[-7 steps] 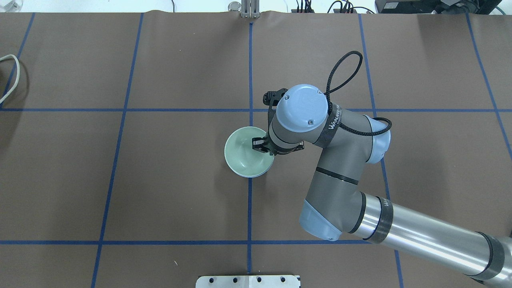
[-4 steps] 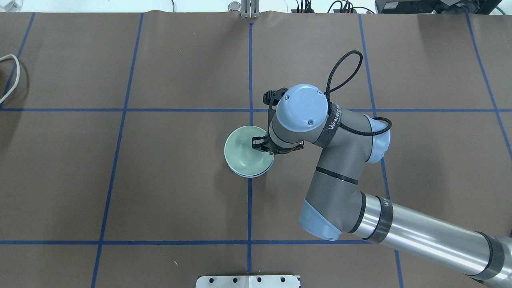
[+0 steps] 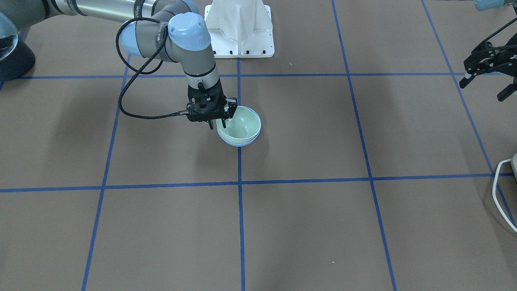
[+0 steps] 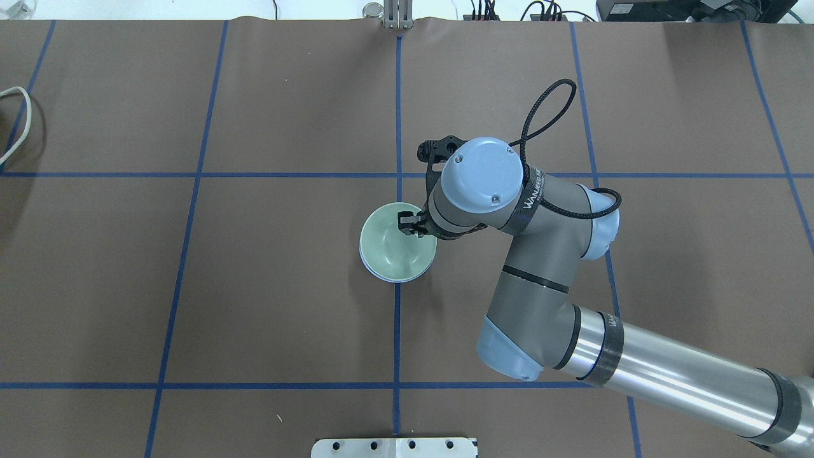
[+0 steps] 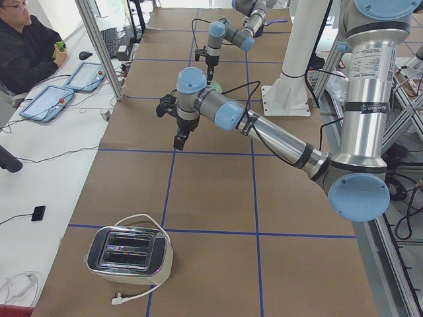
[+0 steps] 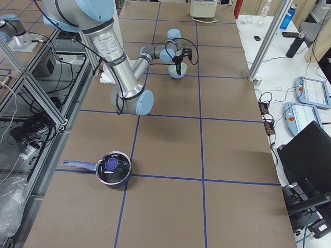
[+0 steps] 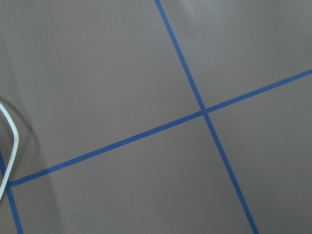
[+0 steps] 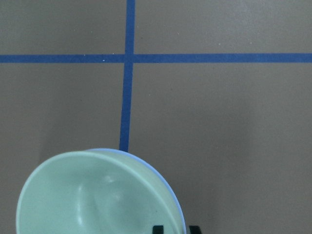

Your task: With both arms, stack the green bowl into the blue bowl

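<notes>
The green bowl (image 4: 393, 245) sits nested inside the blue bowl (image 3: 241, 143), near the table's middle on the centre tape line. Only a thin blue rim shows around it, also in the right wrist view (image 8: 171, 195). My right gripper (image 4: 410, 222) stands over the bowls' rim on the right side, one finger inside the green bowl (image 3: 241, 124) and one outside both rims. Its jaws look open. My left gripper (image 3: 482, 91) hangs open and empty above the table, far from the bowls. The left wrist view shows only bare mat, tape and a white cable.
A white cable (image 4: 16, 121) lies at the table's left edge. A toaster (image 5: 129, 254) stands at the left end, a lidded pot (image 6: 113, 169) at the right end. The white pedestal (image 3: 239, 28) stands behind the bowls.
The green bowl has stayed in the blue bowl. The right gripper has shifted slightly away from the robot and let go of the rim.
</notes>
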`<state>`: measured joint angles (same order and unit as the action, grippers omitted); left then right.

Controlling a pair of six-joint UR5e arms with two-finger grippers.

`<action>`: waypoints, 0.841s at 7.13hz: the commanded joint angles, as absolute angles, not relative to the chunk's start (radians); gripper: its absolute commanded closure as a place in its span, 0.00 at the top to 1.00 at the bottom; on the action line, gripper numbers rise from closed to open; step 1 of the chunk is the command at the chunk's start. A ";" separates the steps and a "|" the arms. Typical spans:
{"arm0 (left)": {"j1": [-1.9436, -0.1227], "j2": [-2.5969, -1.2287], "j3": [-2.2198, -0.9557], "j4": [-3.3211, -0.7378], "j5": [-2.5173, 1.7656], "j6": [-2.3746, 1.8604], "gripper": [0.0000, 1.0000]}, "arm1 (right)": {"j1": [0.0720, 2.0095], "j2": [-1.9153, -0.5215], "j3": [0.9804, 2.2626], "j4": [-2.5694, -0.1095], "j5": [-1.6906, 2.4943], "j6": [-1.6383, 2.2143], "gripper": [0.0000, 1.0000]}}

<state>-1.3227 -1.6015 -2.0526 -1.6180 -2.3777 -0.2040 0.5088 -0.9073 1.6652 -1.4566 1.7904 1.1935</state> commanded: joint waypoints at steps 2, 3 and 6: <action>-1.379 -1.606 -2.028 -1.608 -2.391 -0.149 0.98 | 0.654 -0.911 1.672 -1.450 1.912 1.090 1.00; -1.414 -1.608 -1.988 -1.608 -2.423 -0.088 0.98 | 0.767 -0.926 1.674 -1.450 2.024 1.013 1.00; -1.527 -1.606 -1.892 -1.606 -2.430 0.041 0.98 | 1.062 -1.086 1.690 -1.448 2.228 0.669 1.00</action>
